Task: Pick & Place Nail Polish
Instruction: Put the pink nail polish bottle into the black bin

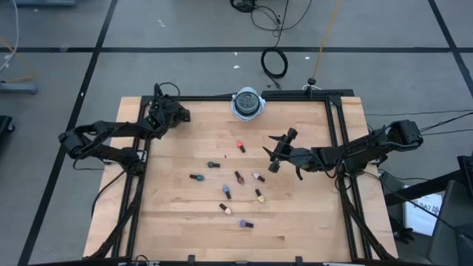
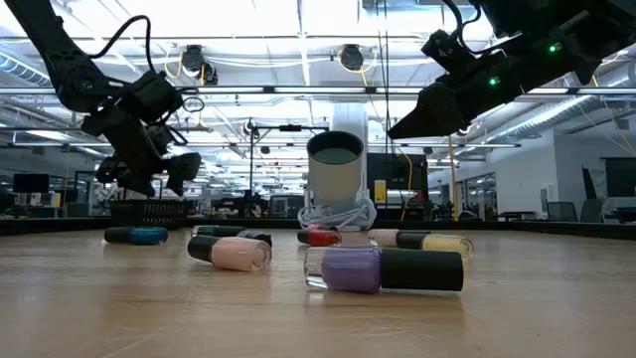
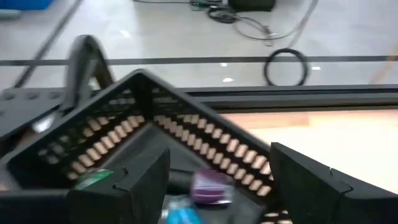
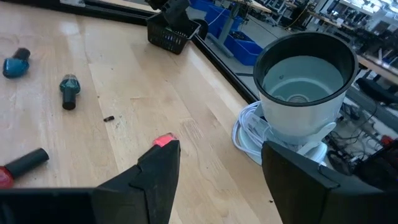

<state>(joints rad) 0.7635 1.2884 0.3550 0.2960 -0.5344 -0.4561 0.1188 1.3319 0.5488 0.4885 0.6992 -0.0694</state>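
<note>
Several nail polish bottles (image 1: pixel 239 176) lie on their sides on the wooden table's middle; a purple one (image 2: pixel 350 268) is nearest the front. A black mesh basket (image 3: pixel 205 134) stands at the far left corner and holds a purple bottle (image 3: pixel 211 186), a green one (image 3: pixel 93 178) and a blue one (image 3: pixel 182 214). My left gripper (image 3: pixel 217 165) hangs open just over the basket, its fingers either side of the purple bottle and apart from it. My right gripper (image 1: pixel 278 151) hovers open above the table's right middle, near a red bottle (image 4: pixel 164 140).
A white cylindrical device (image 1: pixel 247 103) with a coiled white cord at its foot stands at the far edge's middle, just beyond my right gripper (image 4: pixel 221 158). A black metal frame (image 1: pixel 336 140) borders the table. The strip along the near edge of the table has bare wood.
</note>
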